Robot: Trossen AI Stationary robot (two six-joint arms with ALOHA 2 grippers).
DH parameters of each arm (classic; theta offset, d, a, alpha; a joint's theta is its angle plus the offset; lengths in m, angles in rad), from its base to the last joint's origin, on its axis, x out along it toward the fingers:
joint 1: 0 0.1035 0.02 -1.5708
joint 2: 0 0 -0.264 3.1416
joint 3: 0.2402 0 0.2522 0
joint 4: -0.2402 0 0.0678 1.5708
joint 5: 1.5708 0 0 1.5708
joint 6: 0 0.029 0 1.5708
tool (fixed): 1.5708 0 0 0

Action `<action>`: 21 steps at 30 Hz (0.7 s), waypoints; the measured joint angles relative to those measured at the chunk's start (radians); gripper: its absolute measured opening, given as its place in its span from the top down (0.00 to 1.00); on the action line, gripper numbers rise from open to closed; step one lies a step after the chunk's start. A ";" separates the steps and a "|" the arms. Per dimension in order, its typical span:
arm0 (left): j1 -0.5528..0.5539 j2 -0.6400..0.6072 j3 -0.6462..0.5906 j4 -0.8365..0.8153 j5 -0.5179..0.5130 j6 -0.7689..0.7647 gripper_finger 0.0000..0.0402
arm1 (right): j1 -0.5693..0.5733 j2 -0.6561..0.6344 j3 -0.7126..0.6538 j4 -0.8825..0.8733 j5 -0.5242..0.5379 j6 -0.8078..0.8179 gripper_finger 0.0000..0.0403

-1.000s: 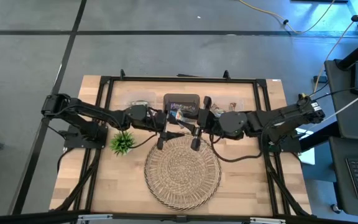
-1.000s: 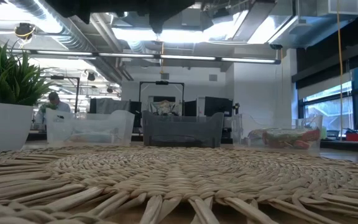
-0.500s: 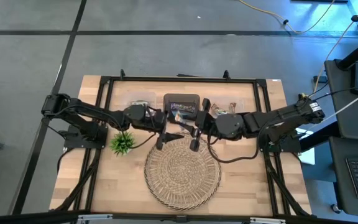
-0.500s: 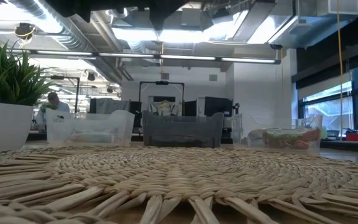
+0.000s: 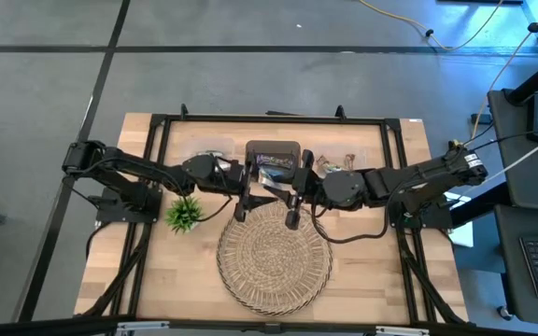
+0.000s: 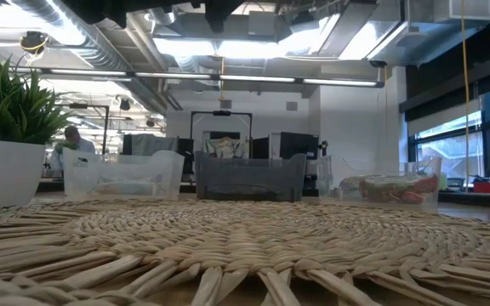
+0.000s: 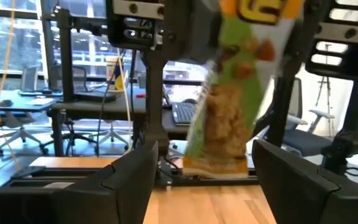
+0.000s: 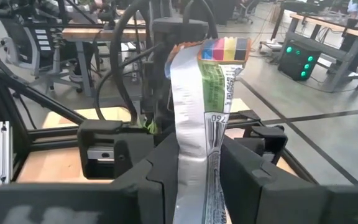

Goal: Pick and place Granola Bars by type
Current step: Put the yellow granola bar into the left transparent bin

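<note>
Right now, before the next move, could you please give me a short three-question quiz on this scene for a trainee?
1. True or false: the right gripper is shut on a granola bar.
2. The left gripper has its fingers: A) wide apart, B) pressed shut, C) out of every view.
3. Which woven thing lies beneath the tips of both grippers?

Key: 1 true; 2 A; 3 the round wicker tray.
</note>
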 joint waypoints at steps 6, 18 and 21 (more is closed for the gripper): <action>-0.007 0.000 0.000 0.017 0.018 0.003 0.37 | -0.002 0.017 0.000 0.003 0.003 -0.001 0.74; -0.004 -0.001 0.000 0.028 0.022 0.003 0.49 | -0.006 0.056 0.000 0.024 0.003 -0.008 0.74; 0.004 -0.005 0.000 0.028 0.021 0.003 0.57 | -0.006 0.056 0.000 0.024 0.003 -0.008 0.74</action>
